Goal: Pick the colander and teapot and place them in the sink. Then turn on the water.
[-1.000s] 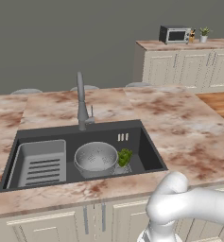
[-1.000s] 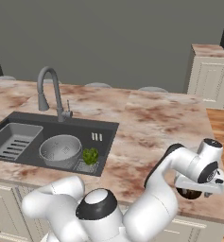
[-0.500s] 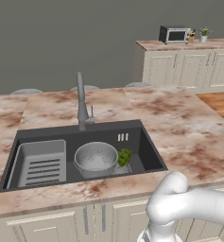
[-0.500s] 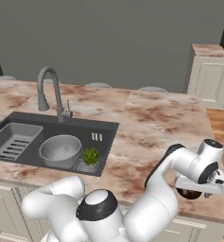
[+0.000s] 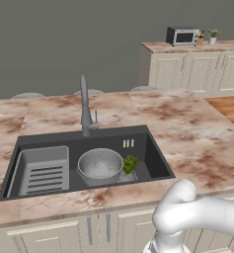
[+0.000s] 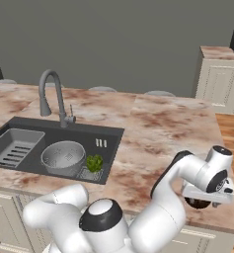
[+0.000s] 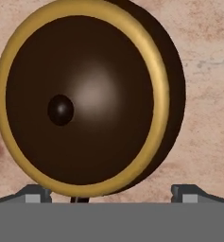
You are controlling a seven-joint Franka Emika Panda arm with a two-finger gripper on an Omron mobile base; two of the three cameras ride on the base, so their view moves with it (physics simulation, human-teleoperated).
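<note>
At seven o'clock in the left base view, the sink (image 5: 158, 160) is sunk into the marble counter (image 5: 197, 133). A grey ribbed tray (image 5: 42, 170) lies in the basin's left part, and the colander (image 5: 99, 164) stands to its right, already inside the basin. A green leafy bunch (image 5: 130, 163) sits just beside the colander at its three o'clock, touching or nearly touching the rim. The tall grey tap (image 5: 85, 106) rises from the sink's back edge at about twelve o'clock from the colander; no stream runs from it.

Farther right, at roughly four o'clock in the right base view, the gripper (image 6: 203, 201) hangs low over the counter near its front right corner, with the teapot (image 6: 196, 202) showing as a dark shape directly under the hand. From the hand view the teapot (image 7: 85, 97) looms close, dark brown with a gold rim and a small knob, resting on the marble. The finger tips (image 7: 37, 194) stand spread wide at either side of it, released, not yet grasping the pot.
</note>
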